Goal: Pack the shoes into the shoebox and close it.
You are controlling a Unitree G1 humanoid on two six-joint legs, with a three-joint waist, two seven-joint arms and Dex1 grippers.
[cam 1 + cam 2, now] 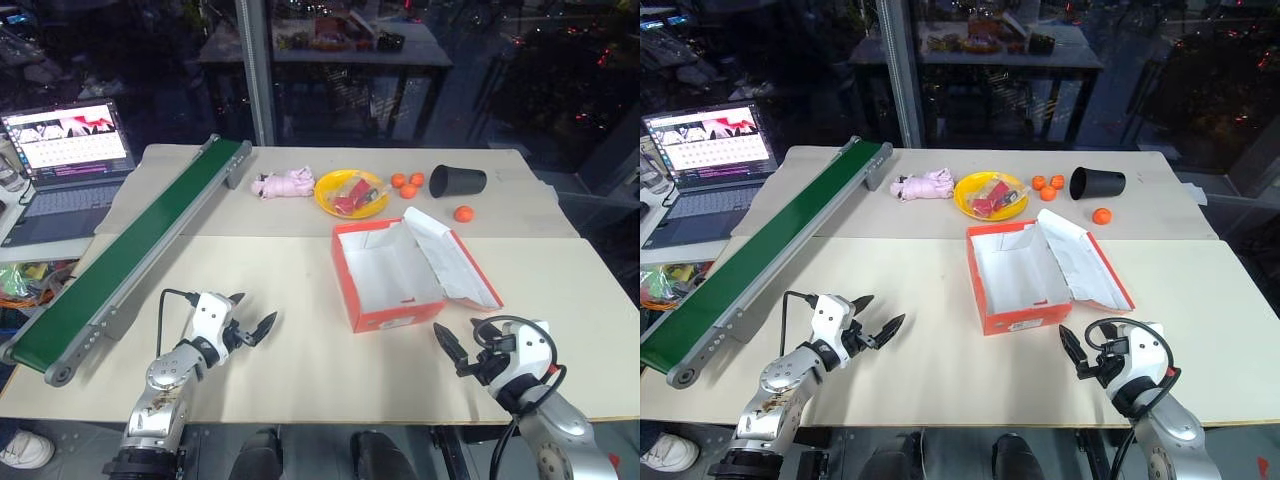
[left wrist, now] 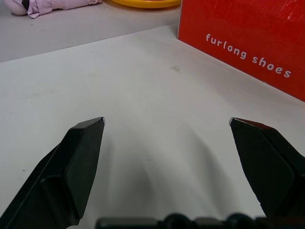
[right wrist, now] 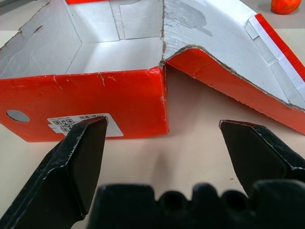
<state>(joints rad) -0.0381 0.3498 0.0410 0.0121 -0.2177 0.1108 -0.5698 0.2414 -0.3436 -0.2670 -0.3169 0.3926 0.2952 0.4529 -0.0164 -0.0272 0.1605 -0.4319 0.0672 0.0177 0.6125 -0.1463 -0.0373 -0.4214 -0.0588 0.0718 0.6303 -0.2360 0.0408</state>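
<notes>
The shoebox (image 1: 395,318) stands open in the middle of the table, orange-red outside and white and empty inside. Its lid (image 1: 455,260) leans out to the right on its hinge. The shoes are at the back of the table. My left gripper (image 1: 255,310) hovers open over bare tabletop, left of the box and pointing toward it; the left wrist view shows the box's side wall (image 2: 248,43) ahead of the open left gripper (image 2: 167,121). My right gripper (image 1: 460,335) is open just in front of the box's near right corner (image 3: 162,102), holding nothing.
A green conveyor belt (image 1: 130,250) runs diagonally along the left side, with a laptop (image 1: 65,150) beyond it. At the back lie the pink shoes, a yellow bowl (image 1: 350,192), small oranges (image 1: 407,185) and a tipped black cup (image 1: 457,180).
</notes>
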